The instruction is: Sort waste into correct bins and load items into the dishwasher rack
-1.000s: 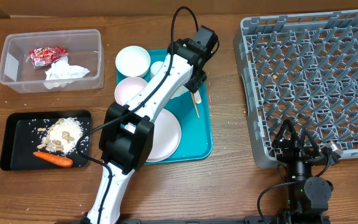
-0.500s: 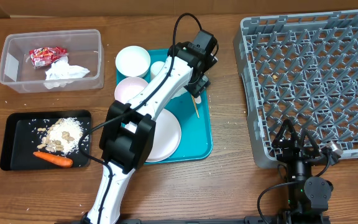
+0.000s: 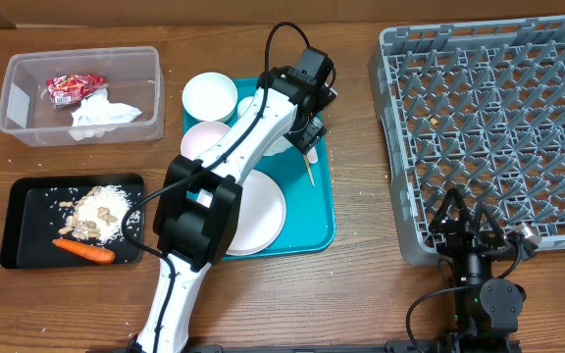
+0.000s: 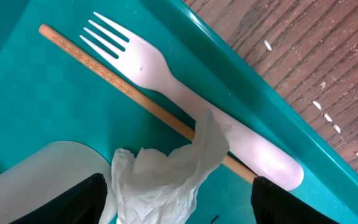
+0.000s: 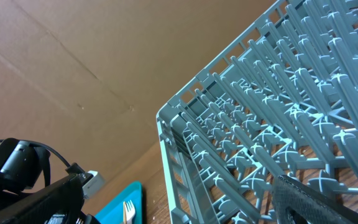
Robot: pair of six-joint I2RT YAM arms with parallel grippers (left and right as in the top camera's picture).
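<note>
My left gripper (image 4: pixel 179 208) hangs open over the back of the teal tray (image 3: pixel 320 227), its fingers (image 4: pixel 73 200) standing wide on either side of a crumpled white napkin (image 4: pixel 166 174) without touching it. The napkin lies across a thin wooden stick (image 4: pixel 114 78) and a white fork (image 4: pixel 160 78). In the overhead view this gripper (image 3: pixel 307 129) is beside the stick (image 3: pixel 311 173). The right gripper (image 3: pixel 476 227) rests open and empty at the front edge of the grey dishwasher rack (image 3: pixel 498 127).
A white bowl (image 3: pixel 209 96), a pink bowl (image 3: pixel 199 140) and a plate (image 3: pixel 265 214) sit on the teal tray. The clear tub (image 3: pixel 13 98) holds a red wrapper (image 3: pixel 67 86) and a napkin (image 3: pixel 101 116). The black tray (image 3: pixel 18 211) holds rice (image 3: pixel 101 208) and a carrot (image 3: pixel 84 251).
The left wrist has moved slightly down over the back of the teal tray. The right arm has not moved.
</note>
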